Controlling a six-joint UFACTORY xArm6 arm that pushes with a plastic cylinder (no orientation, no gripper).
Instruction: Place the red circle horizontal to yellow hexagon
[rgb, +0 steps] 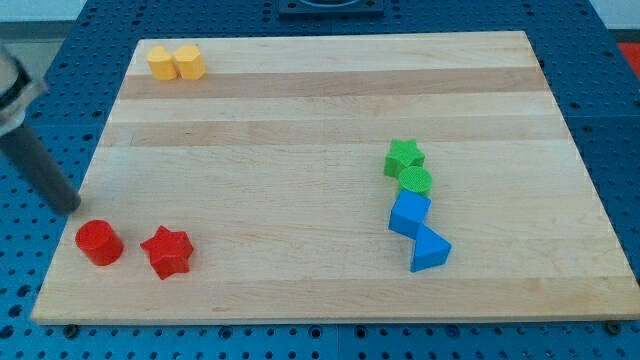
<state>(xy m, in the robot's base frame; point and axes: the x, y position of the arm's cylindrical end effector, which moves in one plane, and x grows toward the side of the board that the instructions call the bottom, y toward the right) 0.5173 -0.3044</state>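
Note:
The red circle (99, 242) lies near the board's bottom left corner. A red star (167, 251) lies just to its right. The yellow hexagon (189, 62) sits at the board's top left, touching another yellow block (161, 62) on its left. My tip (70, 204) is at the board's left edge, just above and left of the red circle, a small gap apart from it. The dark rod rises toward the view's upper left.
At the view's right a green star (403, 157), a green circle (415, 181), a blue block (409, 214) and a blue triangle (430, 249) form a touching diagonal row. The wooden board (330, 100) rests on a blue pegboard table.

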